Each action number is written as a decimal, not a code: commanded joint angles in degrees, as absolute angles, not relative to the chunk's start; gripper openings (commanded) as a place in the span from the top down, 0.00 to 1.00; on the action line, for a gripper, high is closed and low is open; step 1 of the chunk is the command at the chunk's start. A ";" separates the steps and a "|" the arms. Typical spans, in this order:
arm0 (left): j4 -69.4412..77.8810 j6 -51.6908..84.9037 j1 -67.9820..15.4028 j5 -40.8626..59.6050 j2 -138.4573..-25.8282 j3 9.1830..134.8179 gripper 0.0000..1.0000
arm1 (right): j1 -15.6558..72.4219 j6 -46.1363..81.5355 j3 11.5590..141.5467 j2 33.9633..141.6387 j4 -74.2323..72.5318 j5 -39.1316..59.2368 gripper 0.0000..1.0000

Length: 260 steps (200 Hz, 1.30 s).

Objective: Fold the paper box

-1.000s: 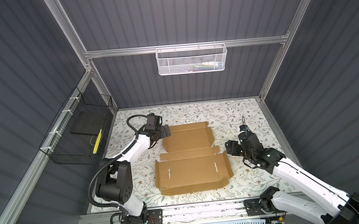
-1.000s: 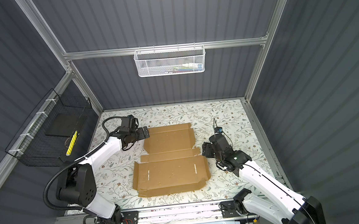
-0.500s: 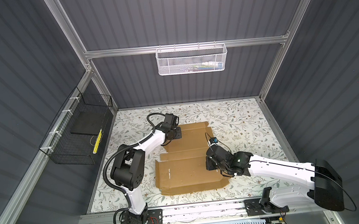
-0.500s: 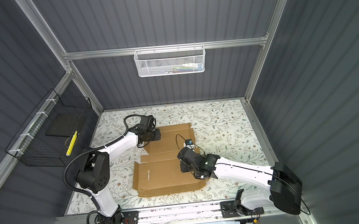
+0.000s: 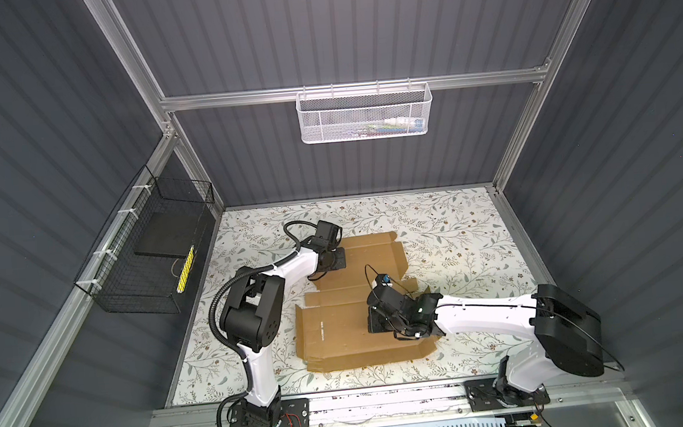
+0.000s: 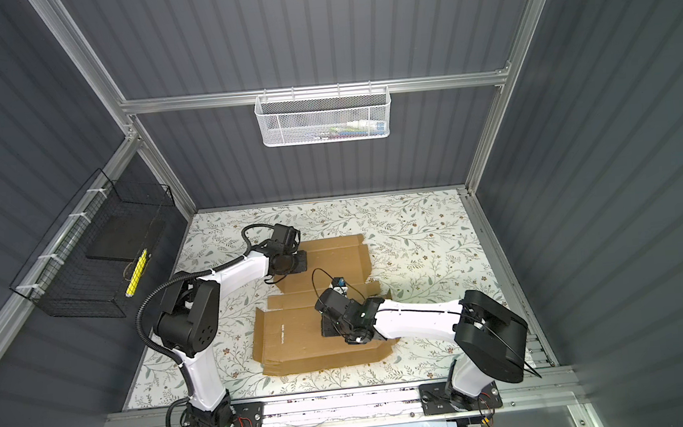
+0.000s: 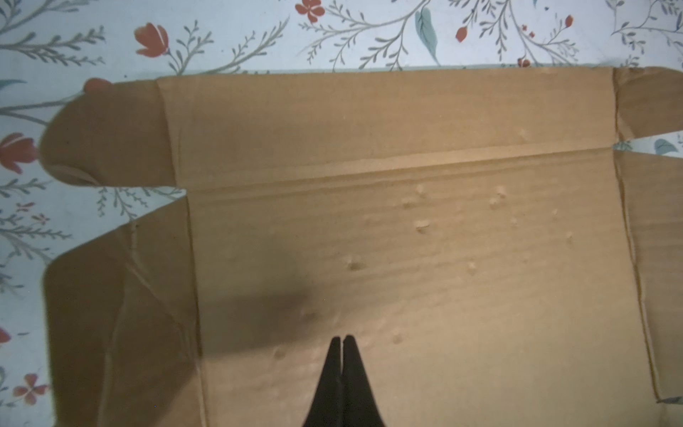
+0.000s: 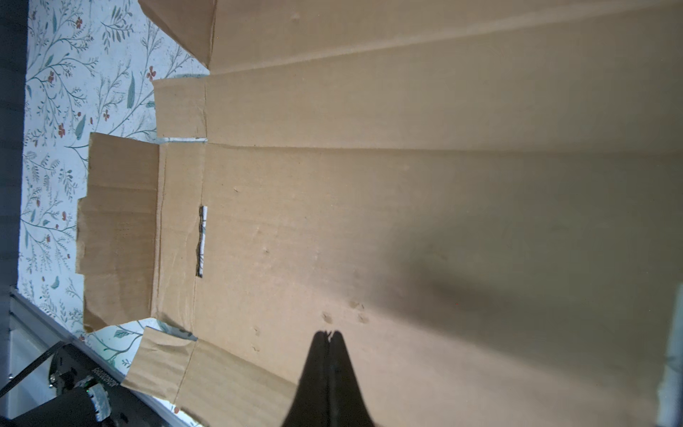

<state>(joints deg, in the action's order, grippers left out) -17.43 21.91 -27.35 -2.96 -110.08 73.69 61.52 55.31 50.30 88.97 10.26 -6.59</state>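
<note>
The paper box (image 5: 336,327) (image 6: 295,339) lies unfolded and flat on the floral mat, a brown cardboard sheet with flaps and slits. My left gripper (image 5: 337,260) (image 6: 300,263) is shut with its tips down on the far panel, near that panel's left edge. The left wrist view shows the closed tips (image 7: 343,337) on bare cardboard (image 7: 406,240), holding nothing. My right gripper (image 5: 375,320) (image 6: 328,326) is shut over the near panel, right of its middle. Its tips (image 8: 328,332) meet above the cardboard (image 8: 369,185) with nothing between them.
A black wire basket (image 5: 155,254) hangs on the left wall, holding a black slab (image 5: 167,238). A white mesh basket (image 5: 365,114) hangs on the back wall. The aluminium rail (image 5: 387,398) with both arm bases runs along the front edge. Floral mat (image 5: 458,230) surrounds the sheet.
Both grippers have closed. The right arm has swung left from beside the sheet over its near panel. The left gripper has moved right from the sheet's edge onto the far panel.
</note>
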 commanded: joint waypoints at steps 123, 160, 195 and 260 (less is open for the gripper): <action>-12.56 26.14 -21.07 0.44 -111.98 68.28 1.00 | 57.75 56.11 56.29 98.98 14.98 0.00 0.96; -11.54 26.60 -19.39 1.15 -111.44 66.49 1.00 | 55.67 55.46 56.60 100.75 15.44 1.98 0.96; -11.55 26.88 -18.64 0.97 -110.33 65.20 1.00 | 53.26 53.85 56.99 101.43 17.54 3.25 0.96; -12.15 30.23 -18.45 2.61 -106.80 60.59 1.00 | 42.31 43.25 59.05 102.95 24.07 1.74 0.95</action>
